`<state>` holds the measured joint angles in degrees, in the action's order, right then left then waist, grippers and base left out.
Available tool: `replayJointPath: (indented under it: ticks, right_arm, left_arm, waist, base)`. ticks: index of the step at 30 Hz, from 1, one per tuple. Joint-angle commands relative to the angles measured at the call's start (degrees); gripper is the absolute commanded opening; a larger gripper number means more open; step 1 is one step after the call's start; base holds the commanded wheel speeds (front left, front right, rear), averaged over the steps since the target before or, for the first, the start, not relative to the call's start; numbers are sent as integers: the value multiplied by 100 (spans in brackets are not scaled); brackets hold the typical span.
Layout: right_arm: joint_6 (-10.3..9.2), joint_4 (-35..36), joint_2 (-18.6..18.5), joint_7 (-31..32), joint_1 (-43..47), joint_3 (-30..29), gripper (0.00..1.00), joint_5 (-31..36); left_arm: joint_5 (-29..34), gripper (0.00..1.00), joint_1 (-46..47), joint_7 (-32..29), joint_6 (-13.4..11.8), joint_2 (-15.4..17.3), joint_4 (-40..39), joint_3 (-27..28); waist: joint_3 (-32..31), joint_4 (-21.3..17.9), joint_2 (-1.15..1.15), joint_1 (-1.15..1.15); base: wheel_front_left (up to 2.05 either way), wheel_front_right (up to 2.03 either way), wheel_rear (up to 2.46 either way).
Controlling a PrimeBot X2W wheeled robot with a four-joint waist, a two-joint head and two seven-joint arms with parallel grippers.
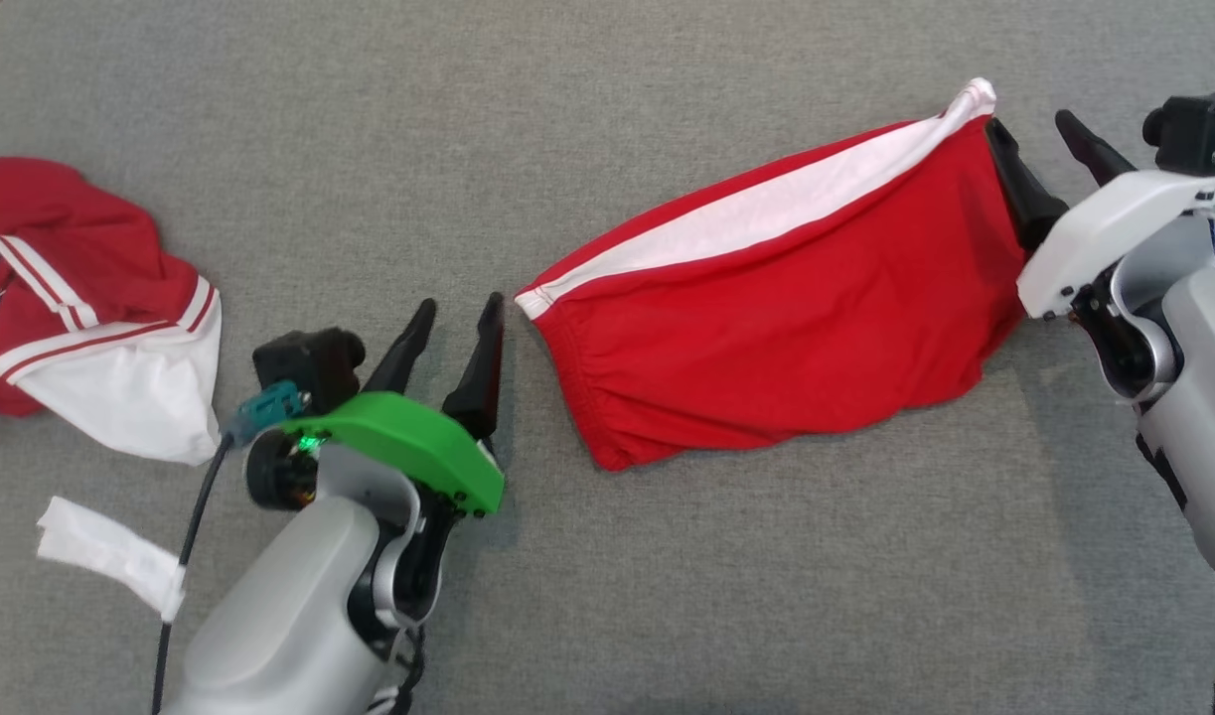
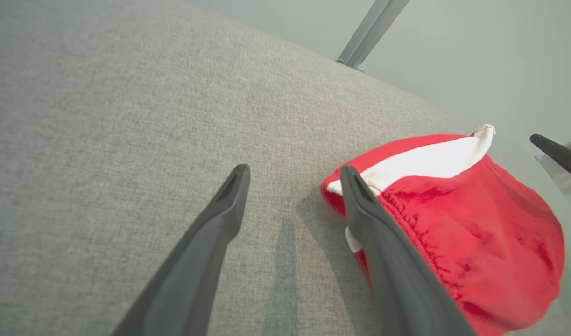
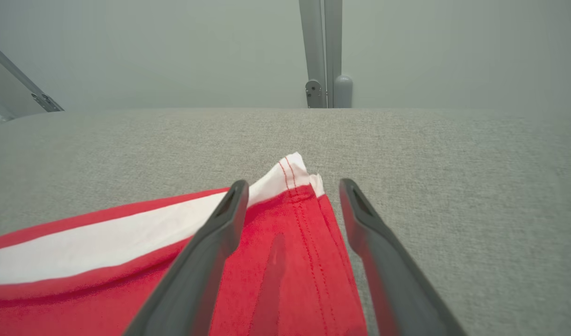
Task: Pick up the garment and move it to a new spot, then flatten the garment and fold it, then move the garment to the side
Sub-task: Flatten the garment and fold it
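Observation:
The garment point(image 1: 786, 308) is red with a white side stripe and lies spread on the grey cloth surface. My left gripper point(image 1: 460, 303) stands open just left of its left corner, holding nothing. In the left wrist view the garment point(image 2: 476, 224) sits to the right, and one finger of my left gripper point(image 2: 294, 169) overlaps its gathered edge. My right gripper point(image 1: 1029, 121) is open at the garment's upper right corner. In the right wrist view that corner point(image 3: 290, 261) is raised off the surface between the parted fingers of my right gripper point(image 3: 293, 183).
A second red and white garment point(image 1: 80, 298) lies crumpled at the far left. A white strip point(image 1: 110, 551) lies near the front left. Metal posts point(image 3: 325, 51) stand beyond the table's far edge point(image 3: 406, 112).

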<state>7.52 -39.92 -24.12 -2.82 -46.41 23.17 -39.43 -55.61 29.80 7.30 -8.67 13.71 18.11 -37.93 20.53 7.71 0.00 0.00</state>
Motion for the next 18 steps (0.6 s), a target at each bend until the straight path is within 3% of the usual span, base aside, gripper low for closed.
replayJointPath:
  ticks: [1, 6, 11, 14, 18]
  right_arm:
    - [-5, 23, -107, -51, 168, 87, 100, 234]
    - [-4, 174, -247, 271, 373, 116, 100, 833]
    - [-4, 310, -149, 803, 496, -148, 100, 916]
    - [-4, 337, -108, 1085, 468, -324, 100, 974]
    - [-4, 174, -67, 1414, 280, -527, 100, 1162]
  left_arm:
    - [282, 100, -217, 223, -148, 156, -99, -76]
    - [1202, 100, -814, 728, -724, 570, -839, -107]
    - [2085, 100, -1382, 786, -1143, 541, -1629, 400]
    - [2610, 100, -1663, 788, -1098, 273, -1967, 749]
    - [3038, 100, -1791, 784, -816, -83, -2020, 1026]
  waist:
    - [-280, -261, 0, 0]
    - [-412, -413, 0, 0]
    - [-263, -277, 0, 0]
    - [-93, -71, 0, 0]
    - [151, 200, 0, 0]
  base:
    - [0, 0, 0]
    - [0, 0, 0]
    - [0, 0, 0]
    - [0, 0, 0]
    - [0, 0, 0]
